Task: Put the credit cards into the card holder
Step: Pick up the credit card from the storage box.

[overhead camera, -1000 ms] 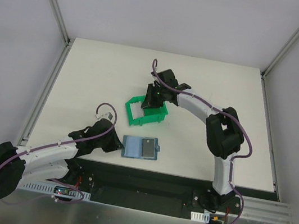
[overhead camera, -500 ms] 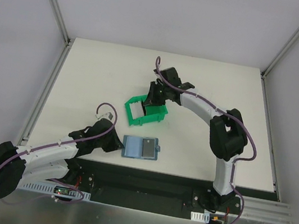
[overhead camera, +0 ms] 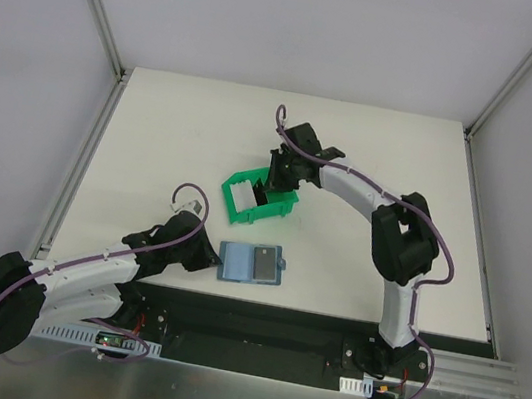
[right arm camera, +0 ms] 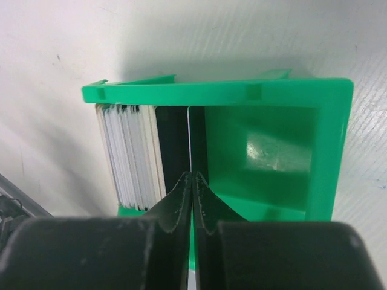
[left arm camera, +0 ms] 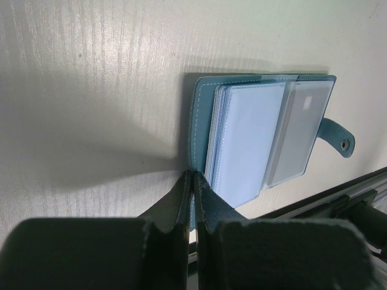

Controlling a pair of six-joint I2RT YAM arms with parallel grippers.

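Observation:
The teal-blue card holder point(overhead camera: 250, 264) lies open near the table's front edge, pale blue pockets up. A grey card point(left arm camera: 299, 133) sits in its right pocket. My left gripper point(left arm camera: 193, 178) is shut on the holder's point(left arm camera: 242, 139) teal left cover edge; it also shows in the top view point(overhead camera: 211, 260). My right gripper point(right arm camera: 192, 176) reaches into the green bin point(right arm camera: 242, 93) and is shut on the edge of a thin card point(right arm camera: 189, 139) standing upright. A stack of pale cards point(right arm camera: 130, 154) with a dark one beside it stands at the bin's left end.
The green bin point(overhead camera: 234, 210) sits mid-table, behind the holder, with the right gripper point(overhead camera: 270, 188) over it. The holder's snap tab point(left arm camera: 340, 139) points to the right.
My right wrist has shifted slightly to the right over the green bin. The left arm and the card holder have not moved.

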